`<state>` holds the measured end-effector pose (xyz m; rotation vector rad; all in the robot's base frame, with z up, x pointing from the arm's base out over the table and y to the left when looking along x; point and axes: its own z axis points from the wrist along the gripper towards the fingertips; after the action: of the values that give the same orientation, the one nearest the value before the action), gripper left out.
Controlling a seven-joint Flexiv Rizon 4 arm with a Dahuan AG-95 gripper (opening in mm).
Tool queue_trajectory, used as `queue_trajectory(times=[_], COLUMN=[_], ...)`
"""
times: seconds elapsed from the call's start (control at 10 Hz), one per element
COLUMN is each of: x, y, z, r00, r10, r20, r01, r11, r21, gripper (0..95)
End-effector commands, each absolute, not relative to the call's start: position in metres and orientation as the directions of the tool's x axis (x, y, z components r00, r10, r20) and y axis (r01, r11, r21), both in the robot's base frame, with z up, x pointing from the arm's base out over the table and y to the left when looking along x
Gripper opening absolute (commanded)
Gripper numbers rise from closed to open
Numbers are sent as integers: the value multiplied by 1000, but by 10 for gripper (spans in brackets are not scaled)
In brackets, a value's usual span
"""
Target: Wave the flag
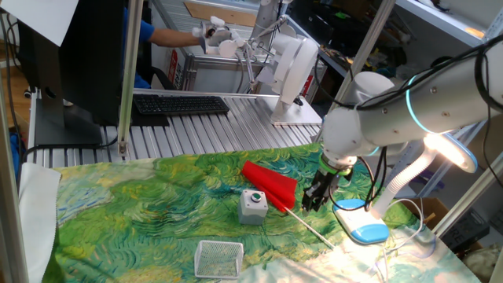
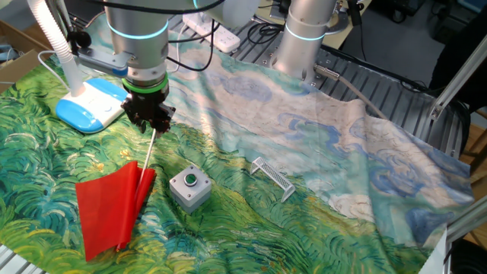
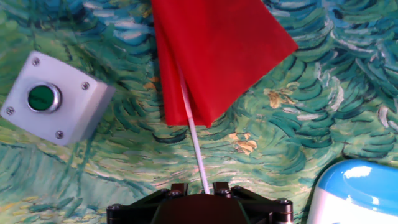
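The flag lies flat on the painted tablecloth, a red cloth pennant (image 1: 269,185) on a thin pale stick (image 1: 314,229). It also shows in the other fixed view (image 2: 109,207) and in the hand view (image 3: 217,56). My gripper (image 1: 313,201) hangs low over the bare part of the stick and points down. In the other fixed view the gripper (image 2: 151,123) is right at the stick's upper end. In the hand view the stick (image 3: 198,149) runs between my two fingers (image 3: 179,188), which stand apart on either side. The jaws look open, and no grip on the stick shows.
A grey box with a green button (image 1: 253,206) stands just left of the flag. A small wire-mesh tray (image 1: 218,259) lies near the front edge. A blue and white lamp base (image 1: 367,231) sits to the right of the gripper. A keyboard (image 1: 181,104) lies behind the cloth.
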<state>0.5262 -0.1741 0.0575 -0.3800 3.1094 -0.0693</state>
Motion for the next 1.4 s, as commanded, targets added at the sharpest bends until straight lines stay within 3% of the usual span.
queue_trajectory(times=[0.1,0.5,0.6,1.4], x=[518,511,511,511], y=[-176,-183,-184,-184], z=[44,26,26,27], r00=[-971,-971,-971,-971], r10=[-241,-241,-241,-240], r20=[-6,-5,-1,11], r01=[-240,-240,-240,-240], r11=[970,969,969,968], r21=[-47,-50,-53,-68], gripper=[380,380,190,190])
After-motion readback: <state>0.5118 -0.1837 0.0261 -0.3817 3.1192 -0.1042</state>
